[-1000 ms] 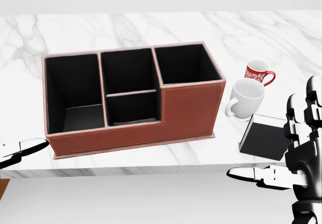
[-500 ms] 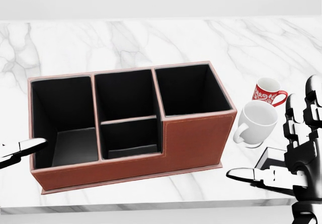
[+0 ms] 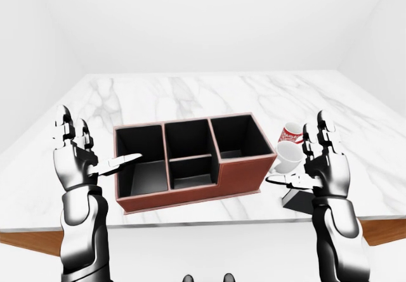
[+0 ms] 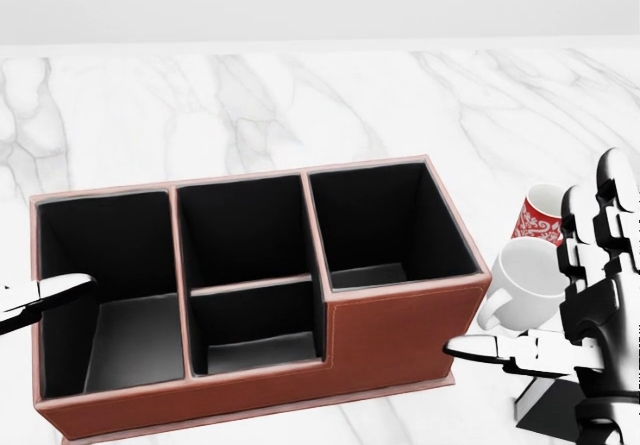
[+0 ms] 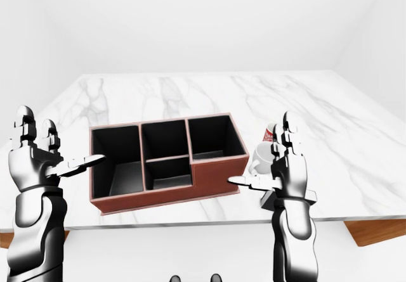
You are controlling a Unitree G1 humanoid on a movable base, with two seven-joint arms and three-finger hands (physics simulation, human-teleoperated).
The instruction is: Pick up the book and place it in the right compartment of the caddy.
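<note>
On marble tabletop point(image 3: 190, 92): one brown caddy point(image 4: 400, 340), four black compartments, all empty; two mugs, one white mug point(image 4: 520, 280), one red patterned mug point(image 4: 540, 220); one dark book point(image 3: 297, 199), upright at caddy's right, mostly hidden behind right hand point(image 3: 323, 165). Right hand raised above book, fingers spread. Left hand point(image 3: 75, 158) likewise spread, holding nothing, near caddy's left end.

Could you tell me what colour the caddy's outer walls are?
Reddish brown, with black inside; the caddy shows best in the head view.
</note>
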